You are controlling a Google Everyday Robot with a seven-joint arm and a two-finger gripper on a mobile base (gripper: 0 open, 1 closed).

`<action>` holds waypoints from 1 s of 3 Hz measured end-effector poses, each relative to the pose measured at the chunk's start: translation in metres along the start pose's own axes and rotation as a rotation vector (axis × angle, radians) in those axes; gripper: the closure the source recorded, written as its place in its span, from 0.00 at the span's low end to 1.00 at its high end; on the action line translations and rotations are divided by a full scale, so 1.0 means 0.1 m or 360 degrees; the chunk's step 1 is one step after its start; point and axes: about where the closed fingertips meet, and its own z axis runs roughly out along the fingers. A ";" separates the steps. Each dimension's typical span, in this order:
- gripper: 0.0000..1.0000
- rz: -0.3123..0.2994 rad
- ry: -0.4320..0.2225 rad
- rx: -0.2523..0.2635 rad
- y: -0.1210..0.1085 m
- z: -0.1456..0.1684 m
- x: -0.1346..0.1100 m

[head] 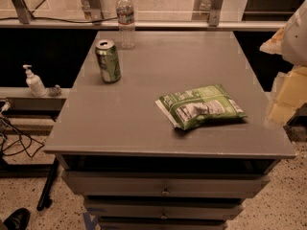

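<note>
My gripper shows as pale yellow-white shapes at the right edge of the camera view, beside the right edge of the grey table top. Nearest to it is a green chip bag, which lies flat on the right half of the table, to the gripper's left and apart from it. A green soda can stands upright at the left rear of the table. At the back edge a clear water bottle stands upright.
The table is a cabinet with several drawers in its front. A white pump bottle stands on a low ledge at the left. Cables trail on the floor at the left. A rail runs behind the table.
</note>
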 end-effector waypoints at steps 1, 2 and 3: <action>0.00 0.0000 0.0000 0.0000 0.00 0.00 0.00; 0.00 0.0003 -0.0047 0.0003 -0.02 0.03 0.02; 0.00 -0.0005 -0.0177 0.0008 -0.04 0.25 0.00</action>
